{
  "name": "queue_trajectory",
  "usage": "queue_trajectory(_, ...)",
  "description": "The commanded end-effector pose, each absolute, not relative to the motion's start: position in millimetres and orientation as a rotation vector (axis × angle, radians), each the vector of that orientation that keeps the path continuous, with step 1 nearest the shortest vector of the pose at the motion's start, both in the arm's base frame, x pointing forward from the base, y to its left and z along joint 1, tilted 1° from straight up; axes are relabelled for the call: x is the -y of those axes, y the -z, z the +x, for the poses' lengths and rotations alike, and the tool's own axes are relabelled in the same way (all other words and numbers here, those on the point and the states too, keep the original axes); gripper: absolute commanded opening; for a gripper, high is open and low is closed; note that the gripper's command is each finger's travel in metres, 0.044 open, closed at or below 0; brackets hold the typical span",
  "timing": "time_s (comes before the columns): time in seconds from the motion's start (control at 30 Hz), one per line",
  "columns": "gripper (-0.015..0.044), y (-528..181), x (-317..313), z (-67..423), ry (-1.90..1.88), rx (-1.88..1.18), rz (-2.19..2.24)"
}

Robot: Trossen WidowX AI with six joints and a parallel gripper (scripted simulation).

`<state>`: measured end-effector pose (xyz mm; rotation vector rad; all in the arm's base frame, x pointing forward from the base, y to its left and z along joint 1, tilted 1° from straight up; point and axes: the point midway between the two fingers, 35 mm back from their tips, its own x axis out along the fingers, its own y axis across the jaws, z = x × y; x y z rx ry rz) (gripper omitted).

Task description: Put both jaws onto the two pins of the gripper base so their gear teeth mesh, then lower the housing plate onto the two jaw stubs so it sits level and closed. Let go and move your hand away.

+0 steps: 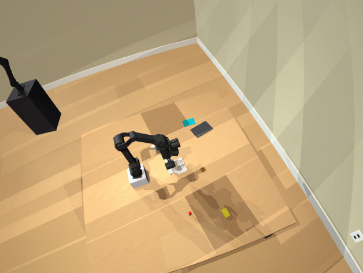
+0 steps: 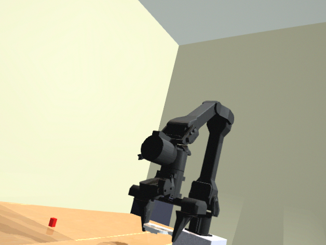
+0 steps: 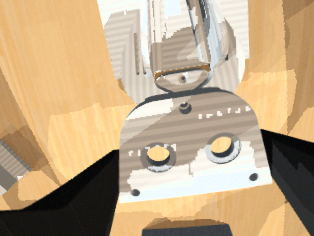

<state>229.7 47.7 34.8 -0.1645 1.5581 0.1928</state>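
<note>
The gripper [image 2: 159, 235] [image 3: 194, 164] is shut on the white housing plate [image 2: 158, 228] [image 3: 192, 132], with one finger at each side edge. The plate shows two large round holes and several small ones. It is held above the table, near level in the exterior view. The white gripper base [image 1: 181, 168] [image 3: 119, 50] lies beyond the plate's rounded edge in the wrist view, and the plate's edge overlaps the view of it. Two long jaw-like parts show on the base; their pins and gear teeth are hidden or too unclear to tell whether they mesh.
A small white object [image 1: 154, 147] lies behind the arm. A brown block [image 1: 203, 169], red block [image 1: 189, 213] [image 2: 52, 221], yellow block [image 1: 225, 212], cyan piece [image 1: 188, 122] and dark flat slab [image 1: 201, 129] lie around. The arm's pale pedestal [image 1: 139, 180] stands nearby.
</note>
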Motion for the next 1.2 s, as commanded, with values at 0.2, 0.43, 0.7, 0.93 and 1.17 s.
queue_trajectory(0.2, 0.0351, -34.9, -42.8, 229.4, -0.196, -1.555, -0.174)
queue_trajectory(0.43, 0.0351, -34.8, -38.3, 228.3, -0.196, -1.555, -0.174)
queue_trajectory(0.7, 0.0351, -34.8, -38.3, 228.3, -0.196, -1.555, -0.174)
queue_trajectory(0.93, 0.0351, -34.8, -38.3, 228.3, -0.196, -1.555, -0.174)
queue_trajectory(1.17, 0.0351, -34.8, -38.2, 228.0, -0.196, -1.555, -0.174)
